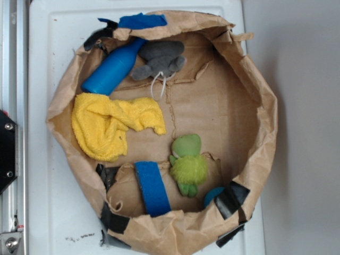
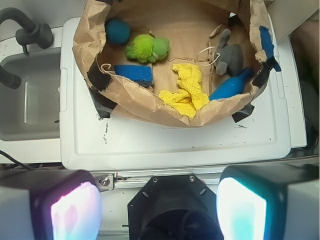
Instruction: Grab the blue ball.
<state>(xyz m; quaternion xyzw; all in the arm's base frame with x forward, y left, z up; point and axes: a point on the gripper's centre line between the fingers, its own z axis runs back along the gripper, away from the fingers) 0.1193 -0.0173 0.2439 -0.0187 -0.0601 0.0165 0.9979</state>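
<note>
The blue ball (image 2: 117, 31) is small, round and teal-blue. It lies inside the brown paper bag (image 2: 145, 102) at its upper left in the wrist view, beside the green plush toy (image 2: 147, 48). In the exterior view the blue ball (image 1: 213, 195) peeks out at the bag's lower right, half hidden by black tape. My gripper (image 2: 159, 210) is open and holds nothing. Its two pads stand wide apart at the bottom of the wrist view, well outside the bag and far from the ball. The exterior view does not show the gripper.
The bag (image 1: 255, 143) also holds a yellow cloth (image 1: 109, 125), a blue bottle-shaped pin (image 1: 112, 68), a grey plush toy (image 1: 159, 59) and a flat blue strip (image 1: 152, 187). The bag rests on a white surface (image 2: 175, 147). A sink (image 2: 27, 100) lies at the left.
</note>
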